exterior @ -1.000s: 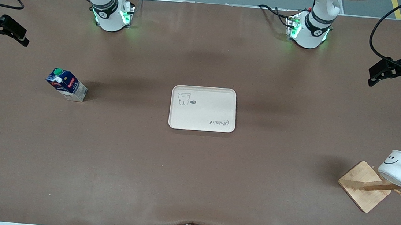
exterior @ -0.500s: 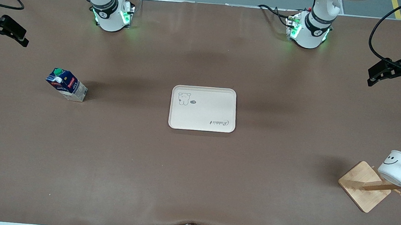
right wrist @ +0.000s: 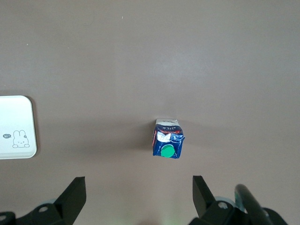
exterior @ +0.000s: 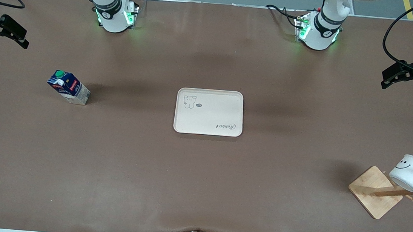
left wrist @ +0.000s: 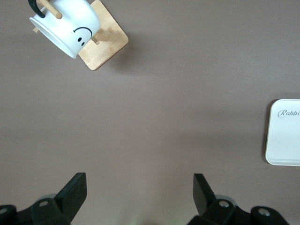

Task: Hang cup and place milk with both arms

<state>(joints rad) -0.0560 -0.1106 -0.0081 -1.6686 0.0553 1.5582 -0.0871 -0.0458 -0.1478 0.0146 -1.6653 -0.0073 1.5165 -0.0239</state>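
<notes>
The white cup (exterior: 409,172) with a smiley face hangs by its black handle on a peg of a wooden rack (exterior: 375,192), toward the left arm's end of the table and nearer the front camera than the tray. The left wrist view also shows the cup (left wrist: 65,26). The dark blue milk (exterior: 68,87) with a green cap stands on the table toward the right arm's end, and the right wrist view looks down on the milk (right wrist: 168,139). My left gripper (exterior: 389,78) hangs open and empty over the table's edge. My right gripper (exterior: 20,38) hangs open and empty over the other end.
A cream tray (exterior: 209,111) with a rabbit drawing lies bare in the middle of the table. Its edge shows in both wrist views as the tray (left wrist: 286,133) and the tray (right wrist: 16,126). Brown tabletop lies between the tray, the milk and the rack.
The left gripper has drifted slightly outward toward its end of the table. The right gripper has barely shifted. Cup, milk and tray have not moved.
</notes>
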